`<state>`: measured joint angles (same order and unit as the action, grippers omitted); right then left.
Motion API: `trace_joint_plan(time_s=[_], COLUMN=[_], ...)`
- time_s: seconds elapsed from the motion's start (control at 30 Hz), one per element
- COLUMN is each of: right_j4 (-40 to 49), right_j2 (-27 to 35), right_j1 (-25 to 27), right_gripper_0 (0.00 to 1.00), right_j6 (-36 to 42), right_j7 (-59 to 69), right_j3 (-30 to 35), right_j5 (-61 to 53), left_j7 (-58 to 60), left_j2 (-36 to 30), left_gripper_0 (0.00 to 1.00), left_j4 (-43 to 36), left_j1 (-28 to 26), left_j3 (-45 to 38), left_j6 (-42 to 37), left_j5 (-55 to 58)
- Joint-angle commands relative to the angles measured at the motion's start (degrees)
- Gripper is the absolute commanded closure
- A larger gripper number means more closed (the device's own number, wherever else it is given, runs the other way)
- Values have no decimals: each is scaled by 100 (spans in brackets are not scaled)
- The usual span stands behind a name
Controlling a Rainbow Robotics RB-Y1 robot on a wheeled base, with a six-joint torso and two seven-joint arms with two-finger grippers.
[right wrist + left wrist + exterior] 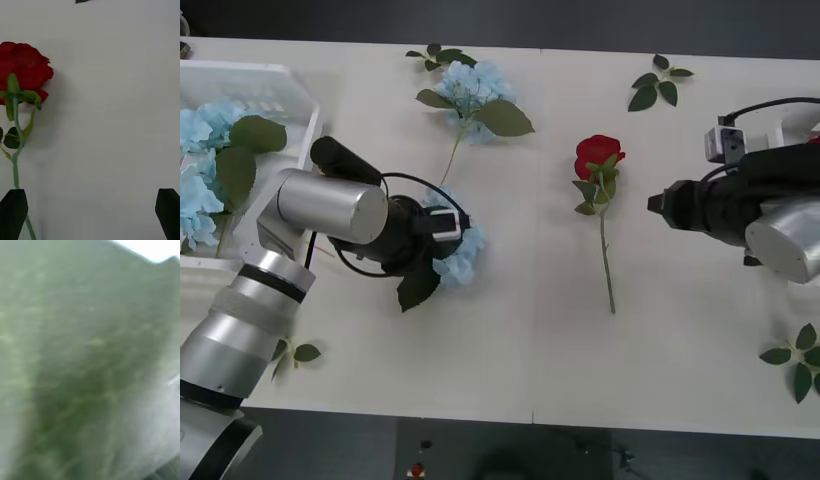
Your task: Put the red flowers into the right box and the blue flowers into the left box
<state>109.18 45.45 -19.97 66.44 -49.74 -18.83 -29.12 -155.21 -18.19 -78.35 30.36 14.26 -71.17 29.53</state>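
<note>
One of the red flowers (598,156) lies mid-table, its stem running toward the front edge. My right gripper (656,203) hovers just right of it. In the right wrist view this gripper (90,215) is open, with the rose bloom (23,71) ahead and its stem beside one black finger (13,212). My left gripper (452,228) is down on a blue flower (462,252), and a large green leaf (86,363) sits right against the left wrist camera. Another blue flower (476,88) lies at the back. The left box (298,92) holds more blue flowers (202,150). The right box is mostly out of view.
Loose green leaf sprigs lie at the back right (658,82), at the back centre (436,56), near the front right edge (796,360) and under my left arm (300,352). The table's front edge (530,410) is close.
</note>
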Motion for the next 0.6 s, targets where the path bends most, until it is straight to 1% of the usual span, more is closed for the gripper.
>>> trace_joint_plan(time_s=[0.03,0.07,0.27,0.4,0.53,0.6], right_j4=[-345,-486,-1250,-1962,-2560,-2911], right_j2=[-405,-537,-1100,-1477,-1767,-1943], right_j1=[-491,-605,-1053,-1343,-1572,-1686], right_gripper_0=[0,0,0,0,0,0], right_j6=[0,0,-114,-334,-571,-756], right_j7=[386,413,474,483,518,527], right_j3=[-94,-138,-270,-446,-543,-543], right_j5=[117,179,433,767,978,1031], left_j7=[21,21,21,21,21,21], left_j2=[-45,-45,-53,-71,-168,-317], left_gripper_0=[85,100,100,100,100,100], left_j4=[-84,-84,-84,-93,-93,-93], left_j1=[-4,-4,-4,-4,-13,-4], left_j3=[235,243,235,-91,-688,-1022], left_j6=[76,94,147,191,173,182], left_j5=[-26,-44,18,238,1073,1811])
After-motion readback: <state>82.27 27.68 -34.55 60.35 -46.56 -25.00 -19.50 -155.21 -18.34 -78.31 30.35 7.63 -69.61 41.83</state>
